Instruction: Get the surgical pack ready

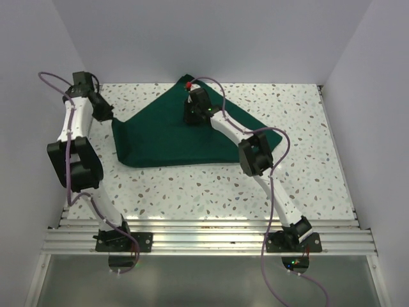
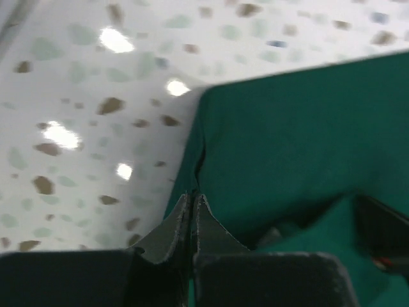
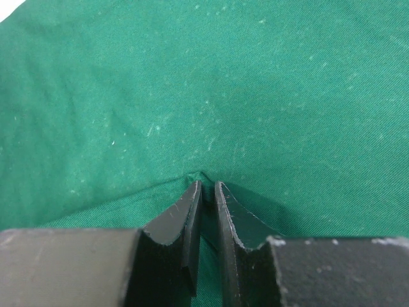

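Note:
The surgical pack shows as a dark green cloth drape [image 1: 185, 137] folded into a rough triangle on the speckled table. My left gripper [image 1: 110, 117] is at the drape's left corner. In the left wrist view it [image 2: 193, 197] is shut on the cloth's [image 2: 300, 128] folded edge, right where the table shows beside it. My right gripper [image 1: 192, 117] points down on the drape near its far tip. Its jaws [image 3: 208, 185] are slightly open at a small raised fold of the cloth [image 3: 204, 83]. Whatever lies under the drape is hidden.
The speckled tabletop [image 1: 192, 185] surrounds the drape, with white walls on three sides. Aluminium rails [image 1: 204, 233] carry both arm bases at the near edge. Purple cables loop off each arm. A small red tip [image 1: 188, 84] sits by the drape's far point.

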`<state>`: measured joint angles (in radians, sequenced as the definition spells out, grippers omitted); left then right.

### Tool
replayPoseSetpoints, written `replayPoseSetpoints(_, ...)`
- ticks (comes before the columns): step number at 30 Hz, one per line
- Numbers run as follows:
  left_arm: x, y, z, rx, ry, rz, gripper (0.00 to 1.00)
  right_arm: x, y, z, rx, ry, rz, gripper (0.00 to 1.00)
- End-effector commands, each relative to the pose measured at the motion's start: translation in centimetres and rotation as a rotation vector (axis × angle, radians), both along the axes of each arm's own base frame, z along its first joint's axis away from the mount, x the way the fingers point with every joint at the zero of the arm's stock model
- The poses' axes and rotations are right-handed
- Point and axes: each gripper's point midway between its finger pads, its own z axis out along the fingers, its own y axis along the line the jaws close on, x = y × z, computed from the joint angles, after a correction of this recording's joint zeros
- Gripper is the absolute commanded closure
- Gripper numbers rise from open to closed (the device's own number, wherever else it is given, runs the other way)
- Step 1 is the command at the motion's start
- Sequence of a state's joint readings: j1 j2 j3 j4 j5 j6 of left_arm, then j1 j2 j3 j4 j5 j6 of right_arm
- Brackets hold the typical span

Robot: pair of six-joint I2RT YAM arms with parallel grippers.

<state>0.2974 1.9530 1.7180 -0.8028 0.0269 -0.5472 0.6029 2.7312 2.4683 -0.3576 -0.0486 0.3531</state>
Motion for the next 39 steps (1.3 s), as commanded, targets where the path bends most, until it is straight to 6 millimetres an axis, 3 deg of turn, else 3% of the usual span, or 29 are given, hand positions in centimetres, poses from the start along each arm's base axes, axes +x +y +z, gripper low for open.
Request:
replayPoseSetpoints(1,1.4,-6.9,9.9,-0.091,-0.235,-0.067,1.0,-3.0,0.1,-3.7,-0.015,0.159,0.024,0.82)
replayPoseSetpoints(2,1.4,-8.2,10.8,-0.11,-0.255,-0.08,1.0,-3.1,0.0,-3.9,-0.013,0.175,0.019,0.82)
replayPoseSetpoints(5,1.2,-14.7,13.8,-0.184,-0.312,-0.179,1.0,-3.6,-0.2,-4.5,0.017,0.233,0.004,0.82)
replayPoseSetpoints(7,0.8,-17.3,15.5,-0.246,-0.347,-0.207,1.0,-4.2,-0.2,-4.9,0.033,0.271,0.015,0.83)
replayPoseSetpoints(8,0.3,-20.5,15.8,-0.273,-0.345,-0.262,1.0,-4.4,-0.4,-5.2,0.036,0.292,0.01,0.83)
replayPoseSetpoints(14,-0.1,-29.5,16.0,-0.382,-0.346,-0.382,1.0,-4.8,-0.8,-5.2,0.055,0.331,0.006,0.83)
replayPoseSetpoints(16,0.4,-30.9,14.9,-0.391,-0.32,-0.399,1.0,-4.9,-0.7,-5.2,0.067,0.341,0.009,0.83)
replayPoseSetpoints(20,0.5,-33.2,14.6,-0.405,-0.314,-0.433,1.0,-5.2,-0.9,-5.8,0.104,0.394,0.0,0.83)
replayPoseSetpoints(30,2.4,-35.8,11.7,-0.427,-0.267,-0.471,1.0,-5.5,-0.8,-6.3,0.158,0.437,0.003,0.83)
replayPoseSetpoints(39,3.3,-37.8,9.6,-0.467,-0.239,-0.541,1.0,-5.3,-0.9,-4.8,0.291,0.502,0.007,0.77)
